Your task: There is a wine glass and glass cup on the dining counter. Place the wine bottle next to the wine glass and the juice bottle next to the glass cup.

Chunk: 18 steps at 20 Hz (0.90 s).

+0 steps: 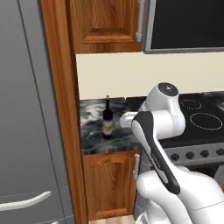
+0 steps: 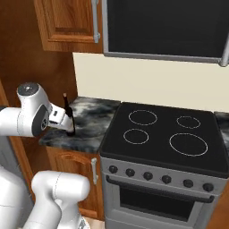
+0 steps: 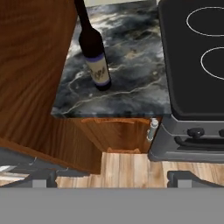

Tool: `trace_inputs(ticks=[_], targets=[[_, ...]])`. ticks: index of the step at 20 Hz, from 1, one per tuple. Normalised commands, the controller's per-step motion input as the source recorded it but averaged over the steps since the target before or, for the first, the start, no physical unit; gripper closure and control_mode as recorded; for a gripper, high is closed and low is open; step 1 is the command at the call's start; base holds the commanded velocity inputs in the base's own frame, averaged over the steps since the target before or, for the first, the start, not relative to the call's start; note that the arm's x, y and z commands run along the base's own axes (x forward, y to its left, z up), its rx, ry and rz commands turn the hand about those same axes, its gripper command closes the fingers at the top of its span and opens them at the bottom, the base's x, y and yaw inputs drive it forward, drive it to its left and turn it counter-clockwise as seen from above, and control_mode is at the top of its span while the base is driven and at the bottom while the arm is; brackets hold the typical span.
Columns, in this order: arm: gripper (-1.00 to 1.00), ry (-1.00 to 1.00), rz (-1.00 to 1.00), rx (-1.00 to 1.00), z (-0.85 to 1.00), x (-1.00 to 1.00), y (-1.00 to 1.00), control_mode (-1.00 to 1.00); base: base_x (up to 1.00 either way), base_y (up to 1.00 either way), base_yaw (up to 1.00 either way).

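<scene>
In the left base view, the wine bottle [image 1: 107, 119] stands upright on a marbled surface [image 1: 94, 131] beside the stove [image 1: 199, 120]. The right base view shows it just beyond the arm's wrist. In the hand view, the gripper [image 3: 111, 178] is spread wide and holds nothing, the bottle well ahead.

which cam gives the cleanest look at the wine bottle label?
Hand view: the wine bottle is close and unobstructed, with its pale label facing the camera. Left base view shows the whole bottle upright but small, label blurry. In right base view it is partly hidden behind the arm.
</scene>
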Motion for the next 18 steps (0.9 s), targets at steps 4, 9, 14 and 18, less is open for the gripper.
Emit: trace_inputs(ticks=[4,9,14,18], targets=[[-1.0,0.0,0.0,0.0,0.0,0.0,0.0,1.0,0.6,-0.35,0.13],[-1.0,0.0,0.0,0.0,0.0,0.0,0.0,1.0,0.54,-0.3,0.13],[-1.0,0.0,0.0,0.0,0.0,0.0,0.0,1.0,0.14,-0.13,0.04],[-1.0,0.0,0.0,0.0,0.0,0.0,0.0,1.0,0.0,0.0,0.0]])
